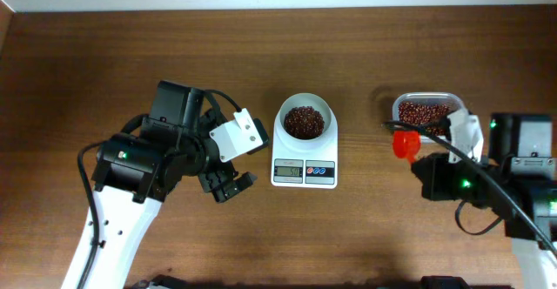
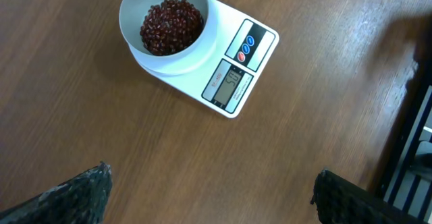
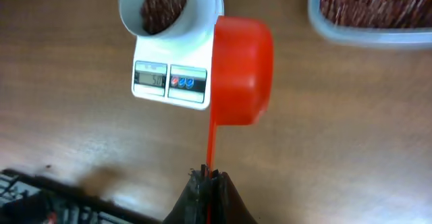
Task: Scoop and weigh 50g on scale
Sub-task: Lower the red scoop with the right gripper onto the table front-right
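Note:
The white scale (image 1: 284, 141) stands mid-table, its round bowl (image 1: 304, 104) holding a heap of dark red-brown beans (image 1: 303, 121). The left wrist view shows the scale (image 2: 260, 55), the beans (image 2: 171, 25) and the lit display. My left gripper (image 1: 233, 184) hovers left of the scale, wide open and empty (image 2: 212, 171). My right gripper (image 1: 426, 158) is shut on the thin handle of an orange-red scoop (image 1: 405, 143), right of the scale. In the right wrist view the gripper (image 3: 208, 173) holds the scoop (image 3: 243, 69) tipped on its side beside the scale (image 3: 169, 92).
A clear plastic tub (image 1: 425, 97) of more beans sits at the right rear, behind the scoop, and shows at the top right of the right wrist view (image 3: 337, 32). Bare wooden tabletop lies in front of the scale and on the far left.

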Robot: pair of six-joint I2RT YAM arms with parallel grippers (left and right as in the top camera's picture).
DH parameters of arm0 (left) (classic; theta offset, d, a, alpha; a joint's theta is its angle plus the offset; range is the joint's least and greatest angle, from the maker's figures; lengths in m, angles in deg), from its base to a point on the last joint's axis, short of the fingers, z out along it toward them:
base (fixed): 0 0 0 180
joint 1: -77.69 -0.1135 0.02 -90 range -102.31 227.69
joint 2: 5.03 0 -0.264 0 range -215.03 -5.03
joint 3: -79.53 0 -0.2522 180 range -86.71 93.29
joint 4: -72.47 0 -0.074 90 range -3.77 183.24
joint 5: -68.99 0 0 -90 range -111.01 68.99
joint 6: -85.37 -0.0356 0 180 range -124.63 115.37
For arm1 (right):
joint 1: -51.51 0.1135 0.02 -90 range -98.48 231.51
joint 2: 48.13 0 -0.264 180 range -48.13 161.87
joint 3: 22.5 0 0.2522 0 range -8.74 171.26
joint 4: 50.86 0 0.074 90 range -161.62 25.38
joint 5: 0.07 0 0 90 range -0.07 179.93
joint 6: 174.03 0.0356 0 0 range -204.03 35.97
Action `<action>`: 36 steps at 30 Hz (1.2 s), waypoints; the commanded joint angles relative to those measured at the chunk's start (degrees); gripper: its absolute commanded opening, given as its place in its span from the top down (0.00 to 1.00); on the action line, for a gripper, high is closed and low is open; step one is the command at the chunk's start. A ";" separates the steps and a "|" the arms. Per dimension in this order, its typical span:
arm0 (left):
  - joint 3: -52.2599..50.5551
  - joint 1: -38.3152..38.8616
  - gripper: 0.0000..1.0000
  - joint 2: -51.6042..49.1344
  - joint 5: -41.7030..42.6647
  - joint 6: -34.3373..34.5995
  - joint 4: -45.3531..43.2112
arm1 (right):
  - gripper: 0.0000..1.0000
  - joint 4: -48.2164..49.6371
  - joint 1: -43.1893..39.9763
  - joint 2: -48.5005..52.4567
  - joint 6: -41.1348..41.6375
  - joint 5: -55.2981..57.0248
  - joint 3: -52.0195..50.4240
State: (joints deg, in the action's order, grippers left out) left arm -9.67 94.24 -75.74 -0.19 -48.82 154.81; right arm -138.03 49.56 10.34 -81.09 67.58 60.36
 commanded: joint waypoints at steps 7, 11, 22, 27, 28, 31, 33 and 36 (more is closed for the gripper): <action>0.90 -0.26 0.01 0.20 0.83 -1.14 0.09 | 0.96 21.92 -0.39 -0.26 21.35 -10.64 -29.68; 0.90 -0.26 0.01 0.20 0.83 -1.14 0.09 | 0.96 32.33 -0.61 -0.26 26.25 -13.90 -37.99; 0.90 -0.26 0.01 0.20 0.83 -1.14 0.09 | 0.96 37.16 -21.62 -0.90 22.77 -17.20 -43.25; 0.90 -0.26 0.01 0.20 0.83 -1.14 0.09 | 0.96 36.44 -25.11 -0.85 20.52 -19.67 -45.29; 0.90 -0.26 0.01 0.20 0.83 -1.14 0.09 | 0.96 36.37 -25.11 -0.85 20.39 -19.69 -45.83; 0.90 -0.26 0.01 0.20 0.83 -1.14 0.09 | 0.96 36.39 -25.11 -0.85 20.37 -19.63 -47.47; 0.90 -0.26 0.01 0.20 0.83 -1.14 0.09 | 0.96 36.39 -25.11 -0.85 20.39 -19.19 -48.02; 0.90 -0.26 0.01 0.20 0.83 -1.14 0.09 | 0.85 36.37 -25.11 -0.85 20.37 -17.40 -48.22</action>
State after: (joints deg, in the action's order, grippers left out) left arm -9.65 94.24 -75.74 -0.19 -48.82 154.83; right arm -101.35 24.79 9.64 -60.24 47.80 13.55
